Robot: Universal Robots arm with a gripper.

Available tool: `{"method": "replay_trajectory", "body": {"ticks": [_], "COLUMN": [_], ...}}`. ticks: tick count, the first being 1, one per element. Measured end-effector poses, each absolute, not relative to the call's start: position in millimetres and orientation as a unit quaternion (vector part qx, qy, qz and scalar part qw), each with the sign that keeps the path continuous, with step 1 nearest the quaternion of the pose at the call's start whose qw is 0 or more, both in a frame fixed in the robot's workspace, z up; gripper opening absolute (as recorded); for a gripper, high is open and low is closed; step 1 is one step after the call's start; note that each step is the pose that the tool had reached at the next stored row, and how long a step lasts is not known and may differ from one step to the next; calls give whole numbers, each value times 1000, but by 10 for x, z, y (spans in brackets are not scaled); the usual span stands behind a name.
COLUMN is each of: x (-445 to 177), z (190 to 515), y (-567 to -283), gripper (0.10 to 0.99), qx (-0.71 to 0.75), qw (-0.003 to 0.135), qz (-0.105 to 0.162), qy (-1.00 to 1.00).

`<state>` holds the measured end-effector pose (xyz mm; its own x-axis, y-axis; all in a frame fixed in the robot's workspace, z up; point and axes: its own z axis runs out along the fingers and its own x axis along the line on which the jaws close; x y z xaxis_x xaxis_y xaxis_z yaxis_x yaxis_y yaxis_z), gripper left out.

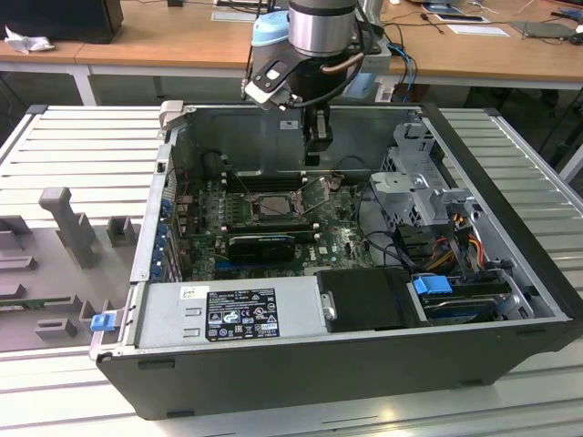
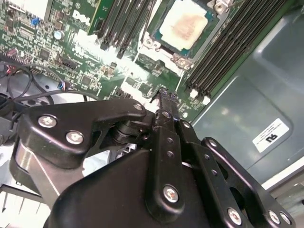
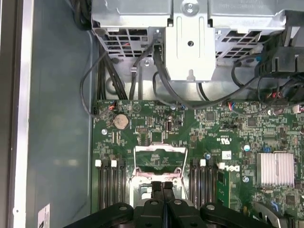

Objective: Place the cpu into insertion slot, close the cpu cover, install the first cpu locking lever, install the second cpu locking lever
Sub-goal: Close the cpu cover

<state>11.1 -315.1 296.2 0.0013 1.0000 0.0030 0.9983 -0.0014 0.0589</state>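
Note:
The cpu (image 2: pixel 185 26) lies flat in the insertion slot (image 1: pixel 273 206) on the green board, its pale beige top showing. The cpu cover (image 2: pixel 153 33) stands open as a thin metal frame, raised at an angle above the socket. My gripper (image 1: pixel 317 150) hangs above the board just behind the socket, inside the open computer case. In both wrist views its black fingers (image 2: pixel 164 92) (image 3: pixel 163 184) are pressed together with nothing between them. A metal socket frame (image 3: pixel 160 156) sits just beyond the fingertips in the first wrist view.
Long black memory slots (image 2: pixel 223 47) flank the socket. A long black card (image 1: pixel 262 241) lies in front of it. The metal drive cage (image 1: pixel 419 182), cables (image 1: pixel 383 228) and power supply (image 1: pixel 228 314) crowd the case. A grey fixture tray (image 1: pixel 64 228) lies at the exterior view's left.

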Motion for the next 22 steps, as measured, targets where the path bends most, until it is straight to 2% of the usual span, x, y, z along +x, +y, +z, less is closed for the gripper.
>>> {"method": "replay_trajectory", "body": {"ticks": [12,22], "x": [403,430], "z": [2960,2725], "y": [-3151,-3236], "gripper": [106,106], "qx": [707,707], "qw": [17,21], "qz": [20,23], "qy": [706,707]}}
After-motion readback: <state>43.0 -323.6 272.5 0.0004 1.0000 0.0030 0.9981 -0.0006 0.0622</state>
